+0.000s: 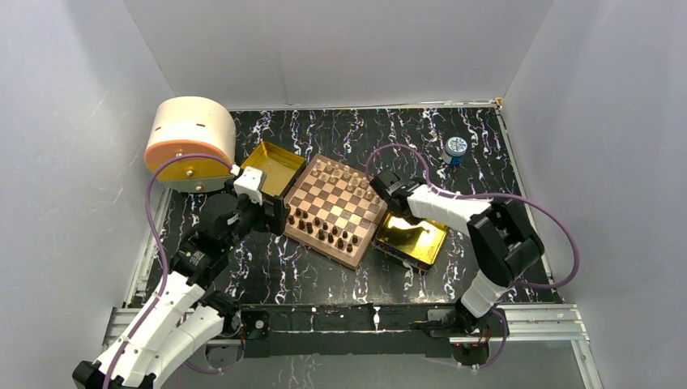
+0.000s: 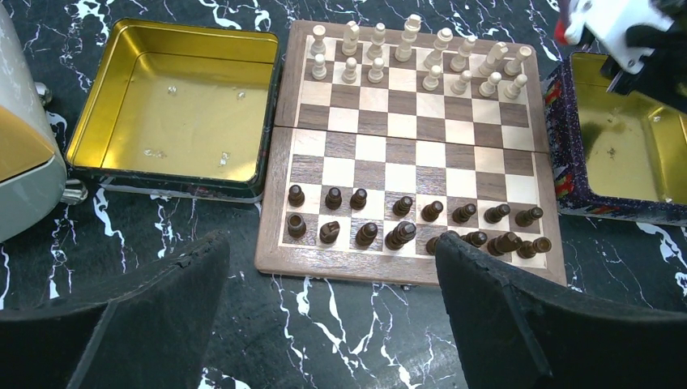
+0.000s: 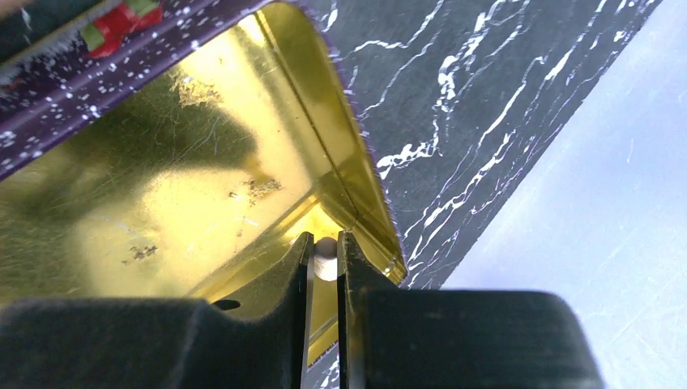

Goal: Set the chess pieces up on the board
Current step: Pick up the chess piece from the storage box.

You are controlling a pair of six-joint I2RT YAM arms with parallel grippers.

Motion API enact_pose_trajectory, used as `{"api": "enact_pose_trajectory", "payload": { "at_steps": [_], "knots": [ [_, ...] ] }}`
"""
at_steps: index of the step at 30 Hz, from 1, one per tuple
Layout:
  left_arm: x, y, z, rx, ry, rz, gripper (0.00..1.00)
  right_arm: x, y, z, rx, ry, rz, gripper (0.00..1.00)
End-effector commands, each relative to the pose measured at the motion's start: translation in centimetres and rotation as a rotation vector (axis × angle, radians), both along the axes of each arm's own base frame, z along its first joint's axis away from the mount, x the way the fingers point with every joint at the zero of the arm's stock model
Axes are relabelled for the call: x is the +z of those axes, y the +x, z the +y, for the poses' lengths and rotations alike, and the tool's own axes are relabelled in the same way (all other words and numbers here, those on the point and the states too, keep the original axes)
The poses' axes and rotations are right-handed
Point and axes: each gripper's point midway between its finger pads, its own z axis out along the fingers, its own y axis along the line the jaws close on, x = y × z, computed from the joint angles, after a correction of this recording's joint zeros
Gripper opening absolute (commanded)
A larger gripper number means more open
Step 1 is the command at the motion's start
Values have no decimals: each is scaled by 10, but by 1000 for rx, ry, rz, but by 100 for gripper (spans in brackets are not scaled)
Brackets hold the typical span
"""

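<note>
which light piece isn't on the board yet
The light piece pinched in the right hand over the gold tin right of the board; the other light pieces stand on its far rows.

Ahead of the left hand (image 2: 328, 243), whose fingers (image 2: 535, 324) are rough matt black, the board (image 2: 405, 166) and chess pieces (image 2: 401, 233) are smooth satin wood, the tins (image 2: 194, 42) flanking it glossy, scratched gold metal, and the surface (image 2: 340, 340) beneath it glossy black, veined white like marble.

Board (image 2: 405, 174): dark brown and cream checks, reddish-brown rim. Light tan set (image 2: 411, 36); dark brown set (image 2: 401, 235). Trays (image 2: 182, 105) gold. Tabletop (image 2: 202, 219) black, white veins. Lone piece (image 3: 326, 258) pale, probably tan.
</note>
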Motion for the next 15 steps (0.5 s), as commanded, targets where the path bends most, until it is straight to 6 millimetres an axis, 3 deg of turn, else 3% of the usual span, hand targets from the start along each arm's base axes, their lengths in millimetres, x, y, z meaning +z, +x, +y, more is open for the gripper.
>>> {"api": "enact_pose_trajectory", "payload": {
  "at_steps": [1,5,13,15],
  "knots": [
    [5,3,-5,5,-45,-8,93,50,14,19,-101,170,-142,17],
    [13,4,-17,-13,-112,11,91,84,21,51,-171,393,-189,17],
    [37,-1,-64,-129,-387,122,86,139,13,155,-75,1020,-113,18],
    [35,1,-76,-175,-417,141,86,148,7,178,-24,1132,-69,18]
  ]
}}
